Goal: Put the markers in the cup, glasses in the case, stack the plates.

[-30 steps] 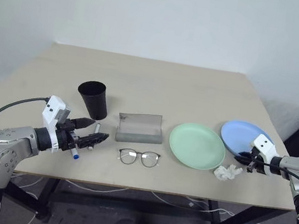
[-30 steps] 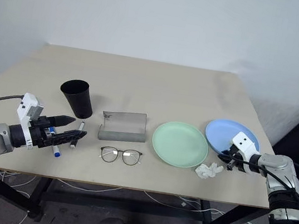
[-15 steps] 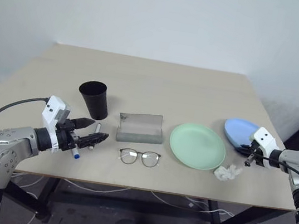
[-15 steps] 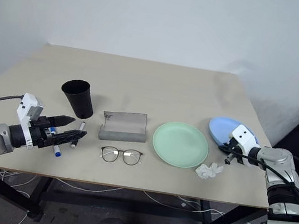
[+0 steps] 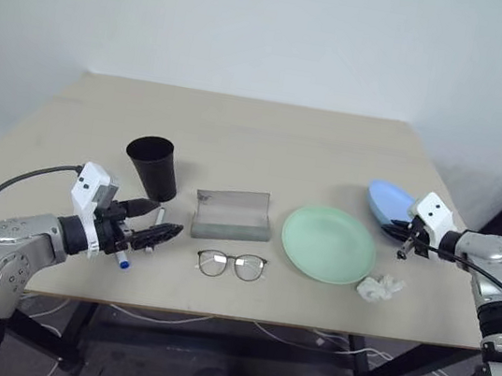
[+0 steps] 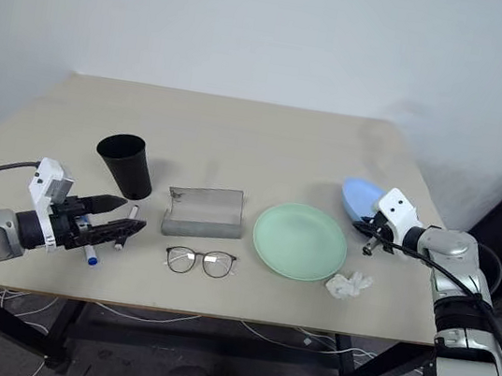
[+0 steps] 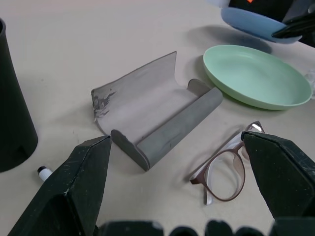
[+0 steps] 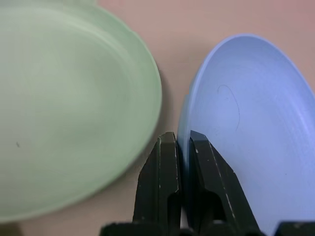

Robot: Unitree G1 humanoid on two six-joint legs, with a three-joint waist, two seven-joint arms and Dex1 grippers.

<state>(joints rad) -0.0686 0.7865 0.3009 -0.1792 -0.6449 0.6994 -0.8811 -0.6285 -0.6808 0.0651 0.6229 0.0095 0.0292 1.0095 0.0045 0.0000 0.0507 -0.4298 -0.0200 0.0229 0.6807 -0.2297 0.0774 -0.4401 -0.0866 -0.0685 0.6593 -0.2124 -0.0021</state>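
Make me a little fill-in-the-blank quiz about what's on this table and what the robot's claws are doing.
1. The right claw pinches the rim of the ____ plate.
2. The grey case lies ____, with nothing inside.
3. The glasses rest on the ____.
4. The left claw is ____.

Missing words: blue; open; table; open

Silver-grey arms, black cables, white wrist camera blocks, black tapered jaws.

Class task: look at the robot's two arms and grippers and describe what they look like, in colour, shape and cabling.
Both arms are silver-grey metal with rounded joints. Each wrist carries a small white camera block. The left gripper and right gripper each have two black tapering fingers. A black cable loops along each arm.
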